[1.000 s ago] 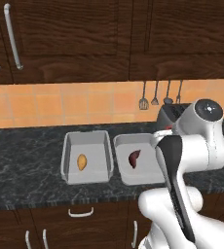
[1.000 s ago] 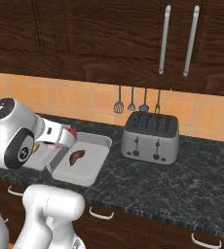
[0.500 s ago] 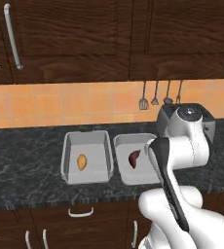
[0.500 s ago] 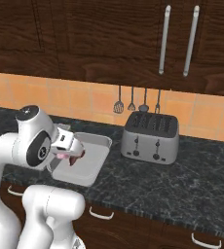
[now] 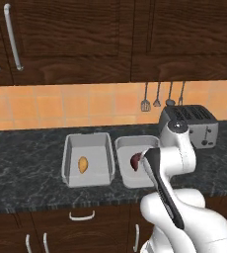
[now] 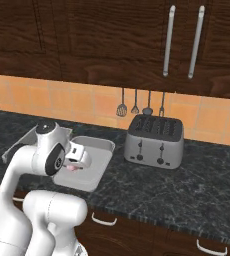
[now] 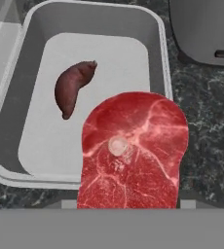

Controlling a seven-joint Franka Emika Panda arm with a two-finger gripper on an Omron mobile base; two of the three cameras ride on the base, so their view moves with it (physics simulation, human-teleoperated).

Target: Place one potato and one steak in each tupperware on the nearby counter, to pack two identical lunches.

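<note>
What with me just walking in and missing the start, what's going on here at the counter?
The robot arm is packing food into two tubs on the counter. Its gripper holds a red marbled steak over the near edge of the right tub, next to the toaster. That tub already contains a dark reddish-brown elongated piece. The left tub holds one orange-yellow potato. The steak has not yet been set down.

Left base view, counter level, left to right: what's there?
Tupperware holding the orange potato → second tupperware with a dark reddish piece in it → toaster. The arm overlaps the second tub's right side, so it's left out of the order.
</note>
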